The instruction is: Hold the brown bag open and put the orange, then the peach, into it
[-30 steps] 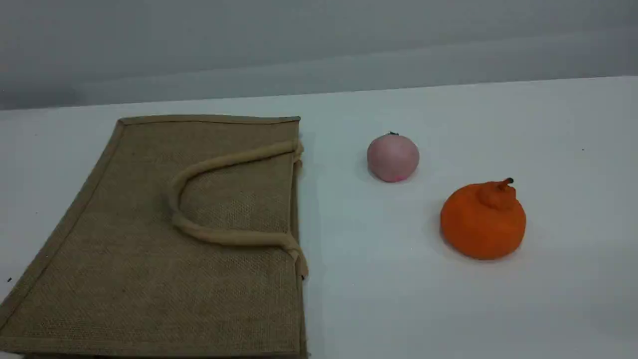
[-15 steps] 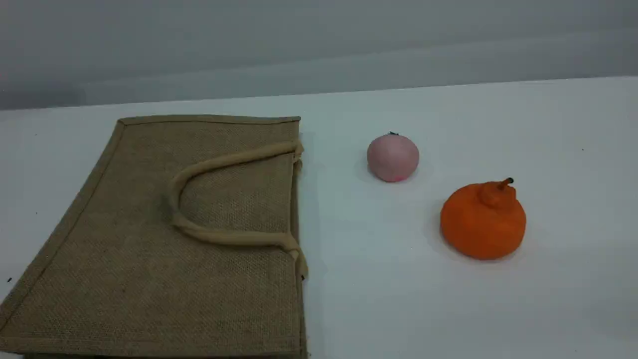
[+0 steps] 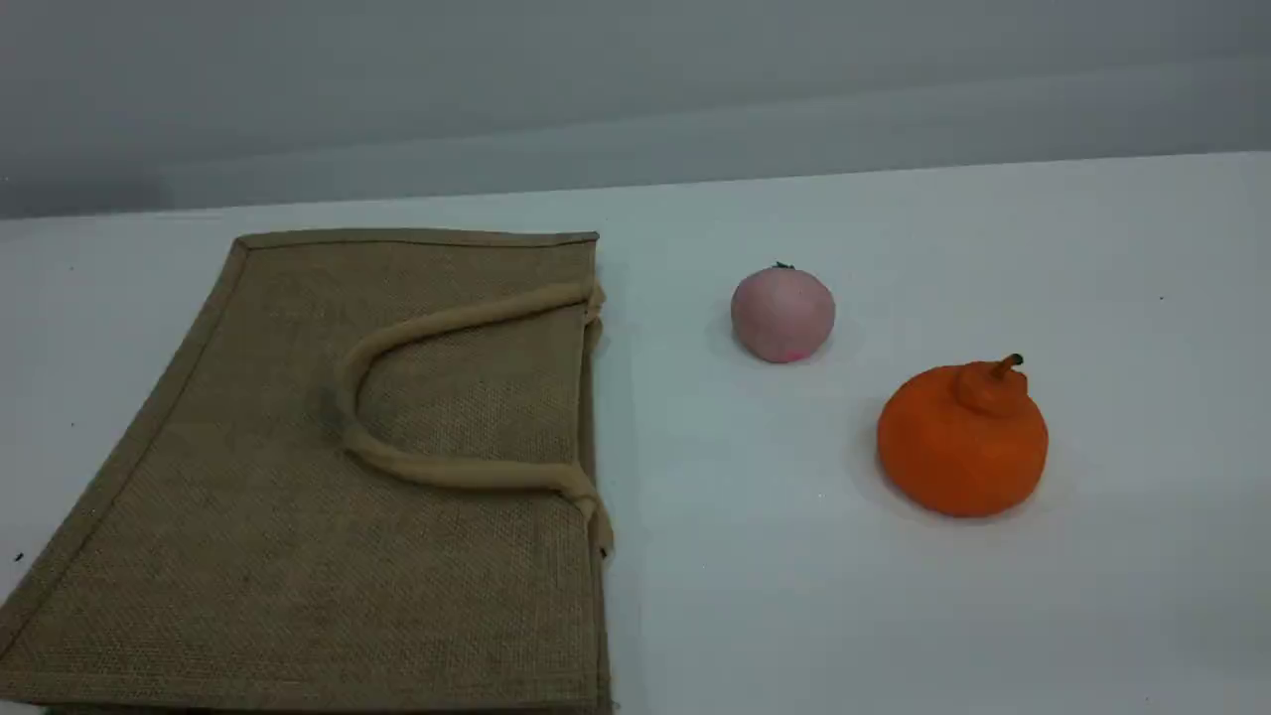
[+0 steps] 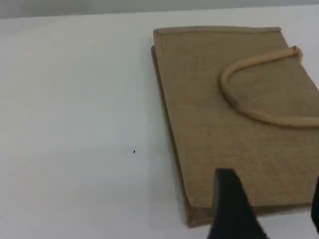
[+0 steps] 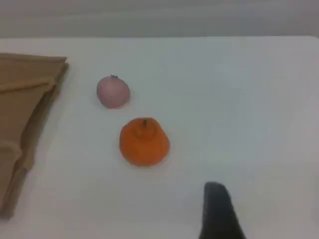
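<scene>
one brown bag [image 3: 328, 477] lies flat on the white table [image 3: 794, 596], one loop handle [image 3: 437, 397] showing on top. two fruits sit apart to its right: one peach [image 3: 782, 312] farther back, one orange [image 3: 961, 439] nearer. the left gripper [image 4: 271, 209] hangs above the bag's corner, jaws apart, empty. only one right fingertip [image 5: 217, 209] shows; cannot tell its state.
</scene>
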Action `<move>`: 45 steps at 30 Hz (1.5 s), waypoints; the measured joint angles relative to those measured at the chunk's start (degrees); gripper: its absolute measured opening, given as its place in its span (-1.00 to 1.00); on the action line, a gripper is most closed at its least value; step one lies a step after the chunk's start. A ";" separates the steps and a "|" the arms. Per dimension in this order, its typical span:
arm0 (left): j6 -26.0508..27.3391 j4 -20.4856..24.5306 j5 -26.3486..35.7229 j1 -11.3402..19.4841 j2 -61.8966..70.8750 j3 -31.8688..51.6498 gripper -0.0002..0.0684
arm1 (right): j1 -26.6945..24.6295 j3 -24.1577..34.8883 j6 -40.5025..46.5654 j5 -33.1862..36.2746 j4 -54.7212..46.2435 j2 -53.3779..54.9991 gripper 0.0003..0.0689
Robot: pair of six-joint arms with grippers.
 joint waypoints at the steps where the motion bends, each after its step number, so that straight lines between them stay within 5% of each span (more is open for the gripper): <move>1: 0.00 0.00 0.00 0.00 0.00 0.00 0.03 | 0.00 0.00 0.12 -0.06 0.22 0.00 0.09; 8: 0.00 -0.01 -1.09 0.00 0.41 -1.03 0.03 | 0.00 0.00 -1.33 -0.48 1.80 0.00 0.09; 15: -0.65 0.03 -13.98 0.06 10.17 -2.57 0.03 | 0.00 -1.34 -5.69 -2.43 5.96 8.21 0.09; 27: 2.06 -5.65 -22.20 0.10 46.68 -13.32 0.03 | 0.00 -2.87 -16.14 -32.44 22.47 38.98 0.09; 32: 3.16 -11.71 -27.90 0.10 63.03 -16.58 0.03 | 0.00 -5.04 -27.71 -40.49 36.31 53.43 0.09; 38: 9.27 -20.84 -30.12 0.10 80.95 -23.04 0.03 | 0.00 -9.93 -42.05 -40.88 53.73 69.37 0.09; 45: 9.43 -27.63 -30.32 0.10 99.52 -31.97 0.03 | 0.00 -15.00 -55.93 -40.39 69.59 83.92 0.08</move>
